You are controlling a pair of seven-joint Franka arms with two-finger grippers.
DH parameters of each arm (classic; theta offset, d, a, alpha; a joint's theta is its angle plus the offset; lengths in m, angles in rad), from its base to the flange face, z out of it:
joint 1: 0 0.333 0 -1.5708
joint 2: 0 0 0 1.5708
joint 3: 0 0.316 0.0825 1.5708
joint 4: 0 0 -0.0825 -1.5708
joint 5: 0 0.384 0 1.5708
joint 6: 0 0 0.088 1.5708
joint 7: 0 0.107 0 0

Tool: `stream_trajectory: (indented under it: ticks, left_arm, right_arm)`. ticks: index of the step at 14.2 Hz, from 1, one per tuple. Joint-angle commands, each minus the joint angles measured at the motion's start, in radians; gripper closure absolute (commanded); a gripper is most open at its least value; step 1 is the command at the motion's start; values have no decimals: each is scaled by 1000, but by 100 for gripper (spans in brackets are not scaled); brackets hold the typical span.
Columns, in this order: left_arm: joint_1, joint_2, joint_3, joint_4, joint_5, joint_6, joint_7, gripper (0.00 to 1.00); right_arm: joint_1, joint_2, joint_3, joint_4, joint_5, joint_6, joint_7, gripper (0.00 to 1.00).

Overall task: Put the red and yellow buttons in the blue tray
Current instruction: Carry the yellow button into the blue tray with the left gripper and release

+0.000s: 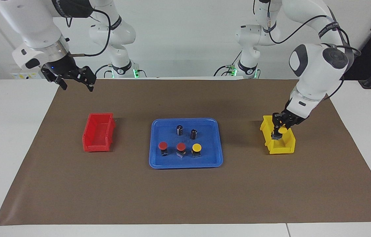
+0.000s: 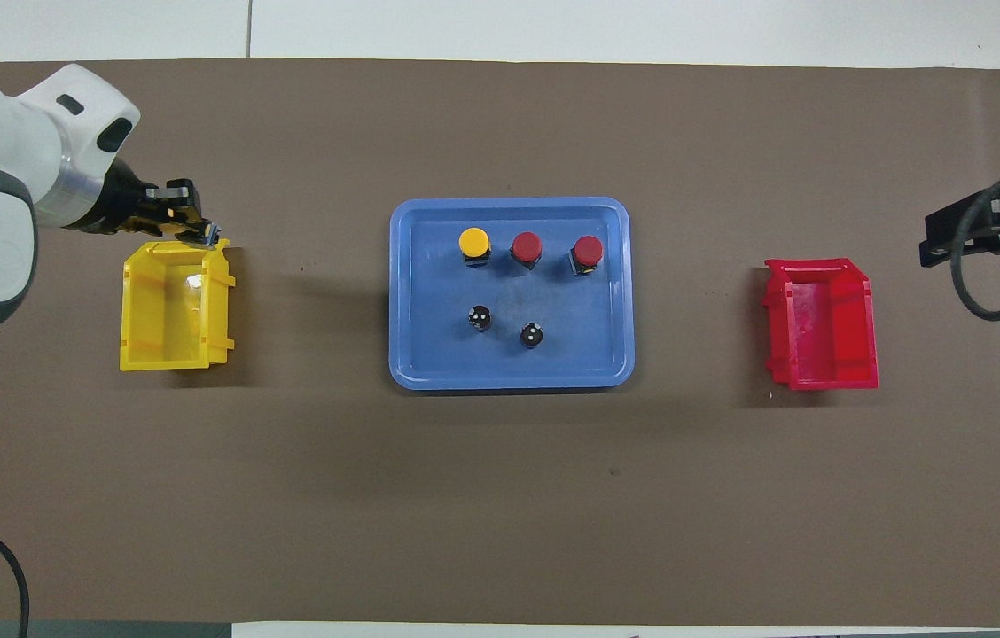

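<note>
1. Gripping a yellow button [image 1: 283, 130], the left gripper [image 1: 278, 131] hangs over the yellow bin [image 1: 279, 147].
2. We see two red buttons [image 1: 162, 146] and one yellow in the blue tray [image 1: 185, 163], beside two dark cylinders [image 1: 179, 129].
3. We see the right gripper [image 1: 75, 80] open, moving above the mat near the red bin [image 1: 98, 136].

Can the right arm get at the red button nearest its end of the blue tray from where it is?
Probably yes: the right gripper is moving, raised, and that red button stands uncovered in the blue tray.

blue tray [image 1: 218, 141], red bin [image 1: 98, 136], yellow bin [image 1: 282, 149], brown mat [image 1: 185, 191].
</note>
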Motion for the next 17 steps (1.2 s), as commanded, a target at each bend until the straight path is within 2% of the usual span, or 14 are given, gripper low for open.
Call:
stream_trajectory:
  ticks: [1, 2, 5, 10, 16, 17]
  left_arm:
    - [-127, 64, 12, 51, 14, 25, -165, 98]
    - [-162, 85, 12, 51, 13, 32, -200, 98]
    - [-236, 137, 14, 51, 14, 117, -306, 98]
    - [-319, 283, 15, 58, 25, 244, -400, 98]
    - [-318, 320, 15, 55, 25, 318, -400, 98]
    - [-316, 320, 15, 55, 25, 321, -400, 95]
  right_arm:
    - [-5, -58, -30, -116, -55, 1, -72, 0]
    - [-5, -73, -62, -147, -57, 23, -93, 0]
    - [4, -73, -108, -151, -47, 26, -136, 0]
    - [10, -90, -117, -186, -42, 63, -142, 0]
    - [18, -87, -107, -175, -42, 63, -146, 0]
    - [27, -86, -107, -177, -42, 61, -144, 0]
